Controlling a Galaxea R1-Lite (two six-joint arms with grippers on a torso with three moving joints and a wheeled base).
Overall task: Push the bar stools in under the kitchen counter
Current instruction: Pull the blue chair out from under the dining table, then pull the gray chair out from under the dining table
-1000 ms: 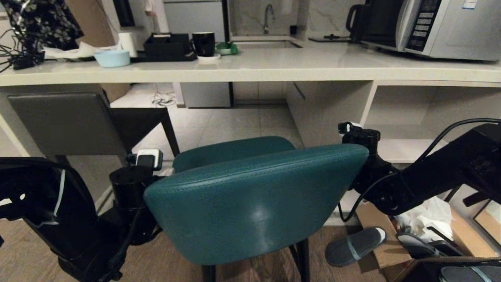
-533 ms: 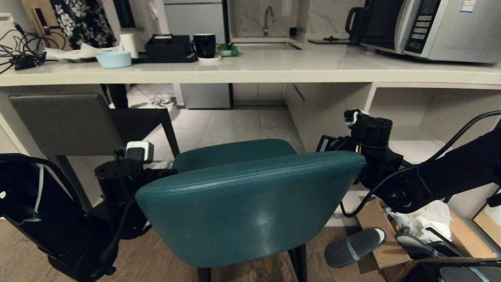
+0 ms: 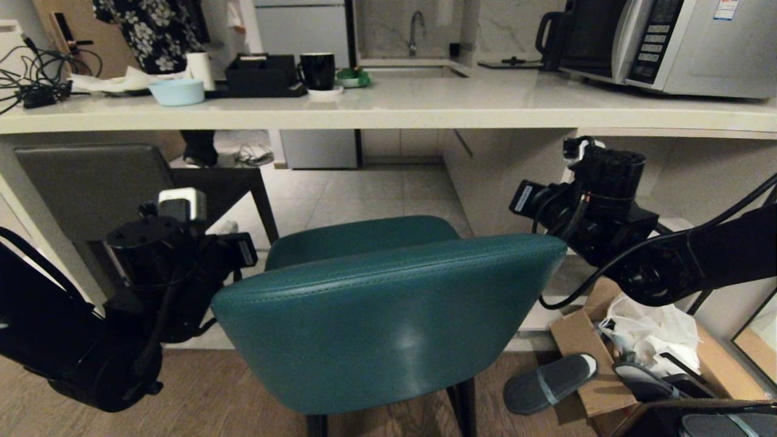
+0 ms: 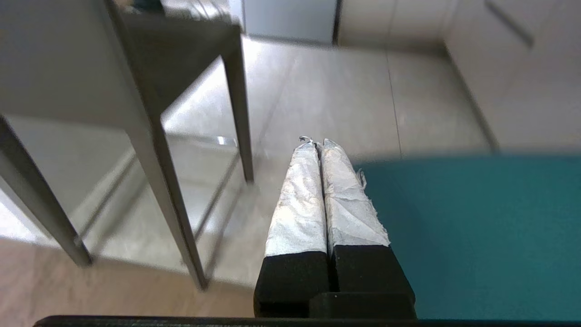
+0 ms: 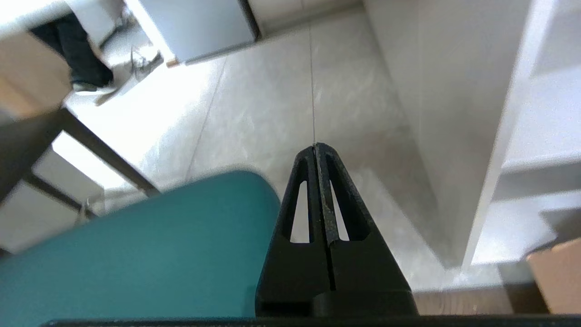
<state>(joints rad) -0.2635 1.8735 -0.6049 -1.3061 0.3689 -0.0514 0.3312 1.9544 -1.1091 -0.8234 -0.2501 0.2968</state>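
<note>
The teal bar stool (image 3: pixel 388 315) stands right in front of me, its curved backrest toward me and its seat reaching toward the kitchen counter (image 3: pixel 425 103). The dark grey-brown stool (image 3: pixel 91 188) stands to the left, its square backrest just below the counter's edge. My left arm (image 3: pixel 152 261) is beside the teal backrest's left end. In the left wrist view the left gripper (image 4: pixel 317 143) is shut and empty, beside the teal seat (image 4: pixel 476 236). My right arm (image 3: pixel 601 206) is raised past the backrest's right end. The right gripper (image 5: pixel 315 147) is shut and empty beside the teal seat (image 5: pixel 136 254).
On the counter stand a microwave (image 3: pixel 686 42), a black cup (image 3: pixel 315 68), a blue bowl (image 3: pixel 176 91) and cables (image 3: pixel 30 73). White open shelves (image 3: pixel 668 182) lie under its right end. A cardboard box (image 3: pixel 583 340) and slippers (image 3: pixel 546 382) sit on the floor at right. A person (image 3: pixel 158 30) stands behind the counter.
Both arms have risen and moved outward from the two ends of the teal backrest. The person behind the counter has walked to the right.
</note>
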